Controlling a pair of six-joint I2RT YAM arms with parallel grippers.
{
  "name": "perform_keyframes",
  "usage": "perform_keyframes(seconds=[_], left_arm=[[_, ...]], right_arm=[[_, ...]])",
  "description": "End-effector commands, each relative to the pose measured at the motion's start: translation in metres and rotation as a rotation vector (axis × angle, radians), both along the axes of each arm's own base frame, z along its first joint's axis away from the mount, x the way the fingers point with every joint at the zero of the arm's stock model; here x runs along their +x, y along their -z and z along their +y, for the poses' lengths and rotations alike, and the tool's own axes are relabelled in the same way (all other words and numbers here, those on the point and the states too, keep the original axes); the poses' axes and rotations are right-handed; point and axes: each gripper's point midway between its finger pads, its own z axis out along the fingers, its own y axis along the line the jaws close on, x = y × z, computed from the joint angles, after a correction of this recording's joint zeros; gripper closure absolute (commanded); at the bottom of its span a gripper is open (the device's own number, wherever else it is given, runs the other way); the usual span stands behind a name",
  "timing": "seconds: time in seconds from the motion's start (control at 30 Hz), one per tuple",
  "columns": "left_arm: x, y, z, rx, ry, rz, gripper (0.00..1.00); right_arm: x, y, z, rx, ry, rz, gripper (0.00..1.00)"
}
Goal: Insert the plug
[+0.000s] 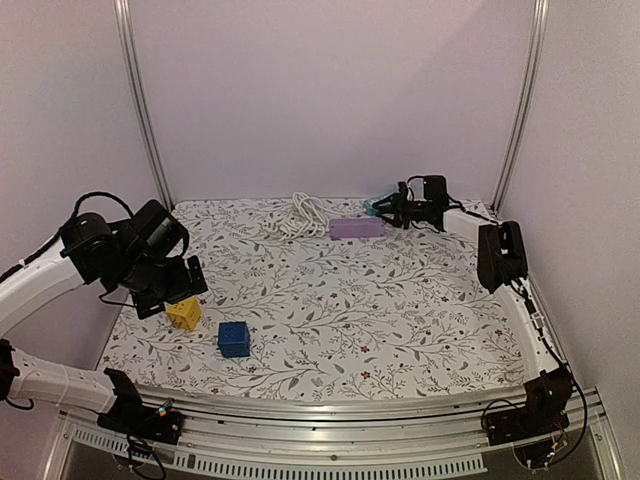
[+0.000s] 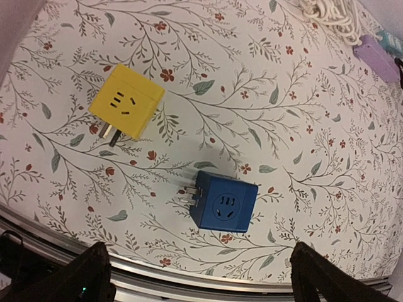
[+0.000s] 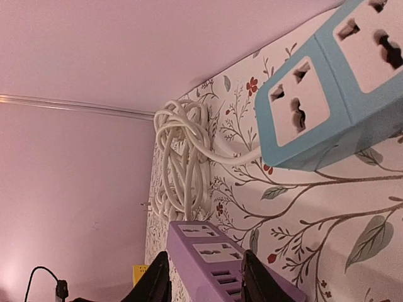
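Note:
Two cube plugs with metal prongs lie on the floral mat: a yellow one (image 1: 184, 313) (image 2: 126, 106) and a blue one (image 1: 233, 339) (image 2: 225, 201). My left gripper (image 1: 170, 290) (image 2: 201, 267) hovers open above them, holding nothing, its fingers (image 2: 88, 274) wide apart near the table's front rail. At the back, my right gripper (image 1: 386, 218) (image 3: 204, 280) is shut on one end of a purple power strip (image 1: 356, 228) (image 3: 214, 248), one finger on each long side. The strip's sockets face the back wall.
A teal power strip (image 1: 372, 207) (image 3: 321, 94) lies just beyond the purple one, near the back wall. A coiled white cable (image 1: 305, 215) (image 3: 182, 163) sits to the left of both strips. Metal frame posts stand at the back corners.

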Motion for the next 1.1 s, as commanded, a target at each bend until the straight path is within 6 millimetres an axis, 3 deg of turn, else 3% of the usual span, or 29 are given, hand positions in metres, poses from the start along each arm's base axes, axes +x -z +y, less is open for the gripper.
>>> perform_keyframes(seconds=[0.0,0.3,0.5,0.63,0.7,0.83,0.9,1.07], left_arm=[[-0.001,-0.004,-0.004,-0.002,0.028,-0.006,0.00],[-0.002,-0.002,-0.005,-0.004,0.049,-0.003,0.01],[0.000,-0.004,-0.006,0.003,0.068,-0.017,0.01],[0.002,-0.003,-0.007,0.011,0.087,-0.026,0.00],[0.003,-0.003,-0.007,0.014,0.095,-0.030,0.01],[0.003,0.000,-0.007,0.023,0.114,-0.033,0.00],[0.003,0.002,-0.007,0.028,0.124,-0.032,0.01],[-0.001,0.007,-0.005,0.034,0.138,-0.030,0.00]], right_arm=[[-0.030,0.018,0.032,0.019,-0.155,0.013,0.63],[-0.074,0.035,0.062,-0.084,-0.278,0.041,0.64],[-0.113,-0.003,0.083,-0.135,-0.358,-0.023,0.63],[-0.142,-0.009,0.091,-0.181,-0.408,-0.025,0.62],[-0.152,-0.014,0.094,-0.214,-0.419,-0.044,0.59],[-0.165,-0.025,0.097,-0.274,-0.423,-0.090,0.40],[-0.167,-0.036,0.097,-0.296,-0.413,-0.107,0.36],[-0.164,-0.031,0.091,-0.498,-0.339,-0.160,0.31]])
